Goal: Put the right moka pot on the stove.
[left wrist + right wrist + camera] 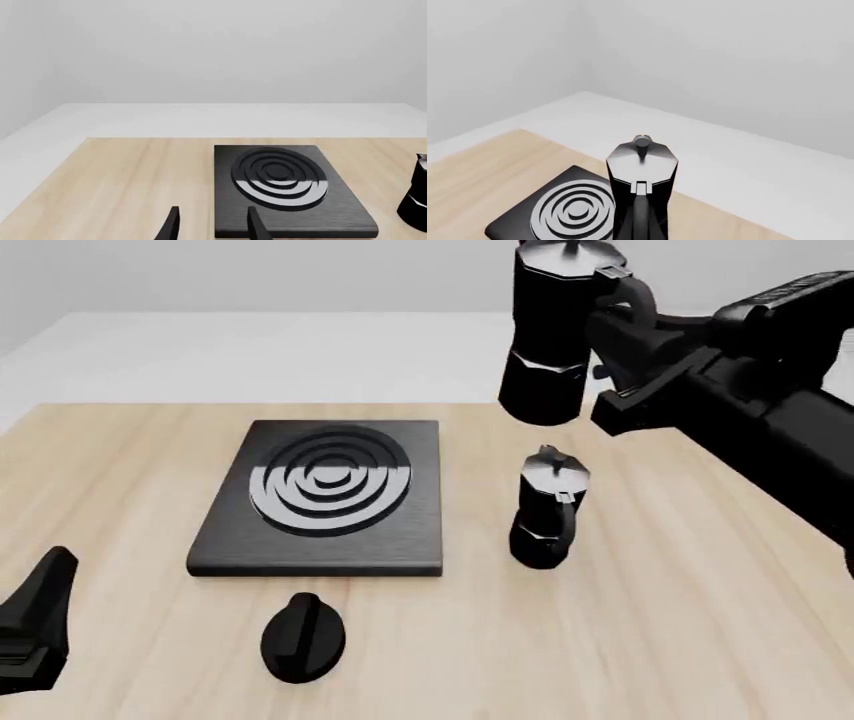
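While the black faceted moka pot with silvery-grey lid (550,335) is carried upright, high above the wooden table (694,640), clamped by its handle in the right gripper (625,328), the flat black stove slab with silver burner rings (324,495) lies below and to its left, and is judged the drop target. The left gripper (212,225), spread and empty, is nearer the stove. The front and left wrist views show the slimmer second pot (546,508) standing just beside the stove's right edge; the right wrist view shows the lid's knob and the rings beneath.
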Robot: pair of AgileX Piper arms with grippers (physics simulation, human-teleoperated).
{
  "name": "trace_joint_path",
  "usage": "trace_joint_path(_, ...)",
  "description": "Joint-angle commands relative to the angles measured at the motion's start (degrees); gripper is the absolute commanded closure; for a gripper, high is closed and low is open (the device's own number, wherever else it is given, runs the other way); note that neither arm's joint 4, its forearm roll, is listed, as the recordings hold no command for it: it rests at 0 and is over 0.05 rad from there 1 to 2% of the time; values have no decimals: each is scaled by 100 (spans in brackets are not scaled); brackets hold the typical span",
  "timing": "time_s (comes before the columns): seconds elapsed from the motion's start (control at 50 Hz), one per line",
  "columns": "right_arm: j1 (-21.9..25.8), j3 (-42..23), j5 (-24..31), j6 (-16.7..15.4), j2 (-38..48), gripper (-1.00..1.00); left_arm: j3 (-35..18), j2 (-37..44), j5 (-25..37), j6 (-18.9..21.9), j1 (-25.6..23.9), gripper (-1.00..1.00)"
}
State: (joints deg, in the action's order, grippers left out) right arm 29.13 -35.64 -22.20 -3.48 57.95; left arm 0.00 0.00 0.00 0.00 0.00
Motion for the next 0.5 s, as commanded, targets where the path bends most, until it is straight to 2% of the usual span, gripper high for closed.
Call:
trace_joint_path(0.02, 350, -326, -609, 38, 640, 100, 0, 0, 0, 0, 0, -100)
trace_joint_path(0.38, 734, -708, -1123, 111, 1533, 100, 0, 0, 0, 0, 0, -100)
trace_joint_path(0.5, 852, -890, -1241, 1, 1815, 100, 0, 0, 0, 0, 0, -100)
